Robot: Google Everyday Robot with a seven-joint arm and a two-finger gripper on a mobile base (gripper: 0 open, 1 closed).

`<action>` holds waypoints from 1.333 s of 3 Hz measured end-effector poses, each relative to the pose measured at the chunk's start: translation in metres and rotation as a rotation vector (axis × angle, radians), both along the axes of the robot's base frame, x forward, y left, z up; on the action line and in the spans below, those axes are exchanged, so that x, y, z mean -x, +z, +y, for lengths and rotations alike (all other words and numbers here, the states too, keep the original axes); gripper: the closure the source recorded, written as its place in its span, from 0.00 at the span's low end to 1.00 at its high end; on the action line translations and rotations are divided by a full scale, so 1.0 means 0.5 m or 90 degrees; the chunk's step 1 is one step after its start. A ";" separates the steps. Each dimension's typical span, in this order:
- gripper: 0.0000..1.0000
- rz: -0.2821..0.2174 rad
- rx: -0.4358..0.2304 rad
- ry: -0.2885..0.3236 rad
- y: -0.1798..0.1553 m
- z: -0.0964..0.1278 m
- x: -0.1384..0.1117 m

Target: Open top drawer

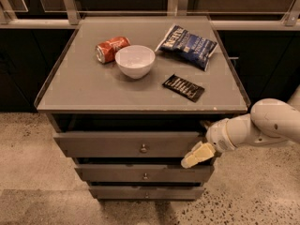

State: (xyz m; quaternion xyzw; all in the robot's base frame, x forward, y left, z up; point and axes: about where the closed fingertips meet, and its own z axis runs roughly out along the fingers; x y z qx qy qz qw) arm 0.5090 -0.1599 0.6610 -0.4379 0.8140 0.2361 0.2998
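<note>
The top drawer (pixel 126 144) is the widest grey front of three, with one small round metal knob (pixel 143 148) at its centre. It stands pulled out a little from under the cabinet top, with a dark gap above it. My gripper (pixel 197 155) hangs on the white arm (pixel 253 128) coming in from the right. It is at the drawer's right end, in front of its lower right corner, well to the right of the knob.
On the grey cabinet top (pixel 75 88) lie a red can (pixel 111 48), a white bowl (pixel 135 61), a blue snack bag (pixel 187 40) and a small black packet (pixel 183 87). Two narrower drawers (pixel 143 174) sit below. Speckled floor surrounds the cabinet; dark cabinets and railing stand behind.
</note>
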 end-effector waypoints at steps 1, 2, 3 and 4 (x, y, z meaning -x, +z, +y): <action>0.00 0.021 0.015 0.026 -0.011 0.003 0.033; 0.00 0.023 0.017 0.028 -0.007 0.003 0.035; 0.00 0.040 0.022 0.056 -0.011 0.005 0.063; 0.00 0.060 0.035 0.111 0.004 0.002 0.131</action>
